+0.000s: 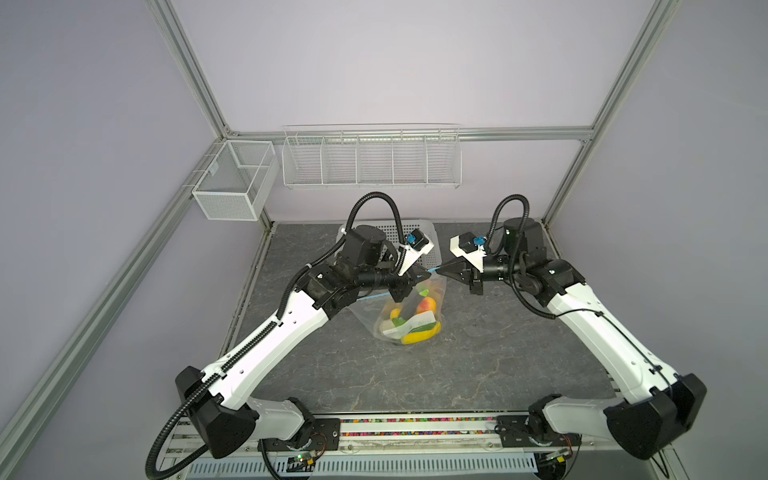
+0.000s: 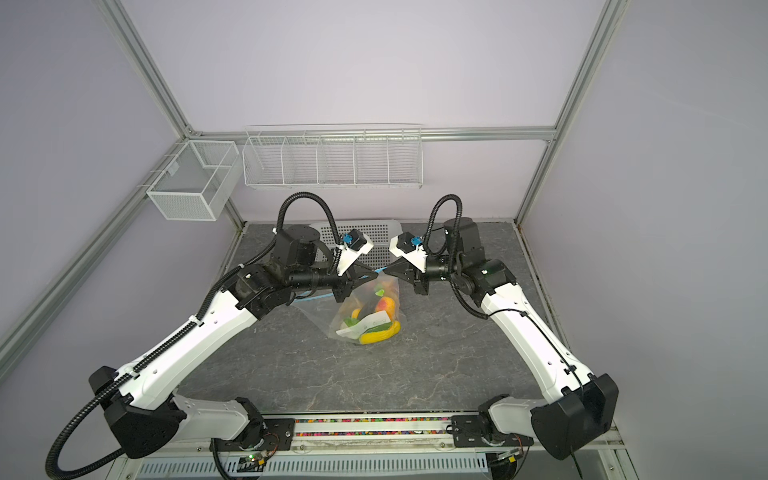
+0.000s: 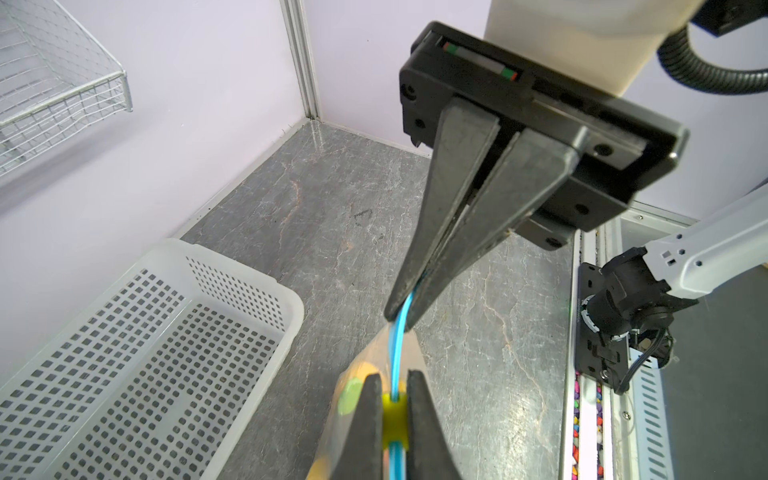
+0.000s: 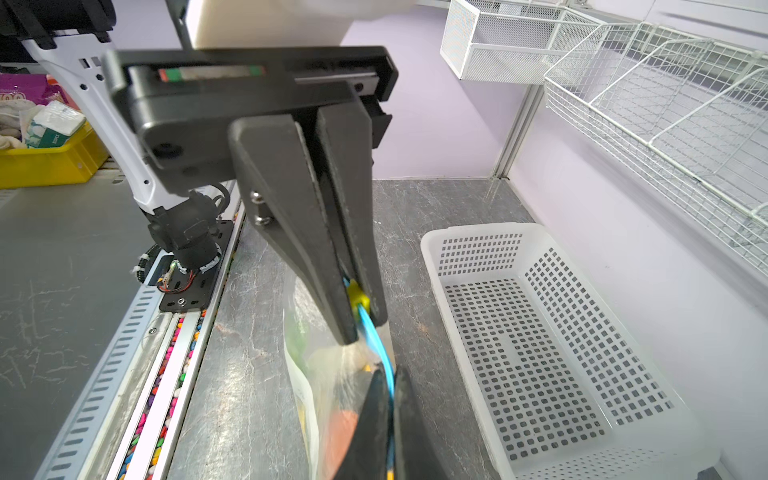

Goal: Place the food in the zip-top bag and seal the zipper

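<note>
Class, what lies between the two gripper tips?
A short stretch of the light-blue zipper, running from the left gripper to the right gripper; the left wrist view shows it.

Robot lab cell, alu frame, lilac walls, wire racks

The zip-top bag rests on the grey table, toy food heaped inside; the left gripper and right gripper, both pinched, meet at its light-blue zipper. A white perforated basket lies behind.
</note>
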### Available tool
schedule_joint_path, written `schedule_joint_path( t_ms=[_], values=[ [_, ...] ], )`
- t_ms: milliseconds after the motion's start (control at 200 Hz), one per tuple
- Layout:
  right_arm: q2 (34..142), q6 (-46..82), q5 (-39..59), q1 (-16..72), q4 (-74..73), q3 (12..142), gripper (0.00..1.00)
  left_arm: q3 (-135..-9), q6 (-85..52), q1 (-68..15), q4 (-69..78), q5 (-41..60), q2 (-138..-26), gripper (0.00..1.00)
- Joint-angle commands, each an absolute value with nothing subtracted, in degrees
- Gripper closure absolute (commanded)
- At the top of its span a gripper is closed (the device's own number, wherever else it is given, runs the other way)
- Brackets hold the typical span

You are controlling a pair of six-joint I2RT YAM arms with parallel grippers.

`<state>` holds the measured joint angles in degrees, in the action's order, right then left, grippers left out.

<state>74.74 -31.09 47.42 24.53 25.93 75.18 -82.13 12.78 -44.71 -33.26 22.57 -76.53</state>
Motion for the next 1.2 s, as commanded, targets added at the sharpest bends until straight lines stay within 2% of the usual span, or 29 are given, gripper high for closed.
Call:
schedule_joint_path(
  t_ms=[0, 845, 1194],
  values=[
    [73.4, -30.2, 44.5, 23.9, 24.0, 74.3, 0.93, -81.6, 14.6, -44.4, -36.3, 20.5, -73.5, 0.92],
    [74.1, -29.5, 41.2, 23.9, 22.9, 74.2, 0.94, -72.9, 15.7, -44.3, -40.0, 12.3, -63.5, 0.92],
    [74.5, -28.7, 36.8, 23.9, 23.1, 75.3, 0.93, -69.6, 15.0, -44.4, -42.4, 8.1, -58.7, 0.92]
  ],
)
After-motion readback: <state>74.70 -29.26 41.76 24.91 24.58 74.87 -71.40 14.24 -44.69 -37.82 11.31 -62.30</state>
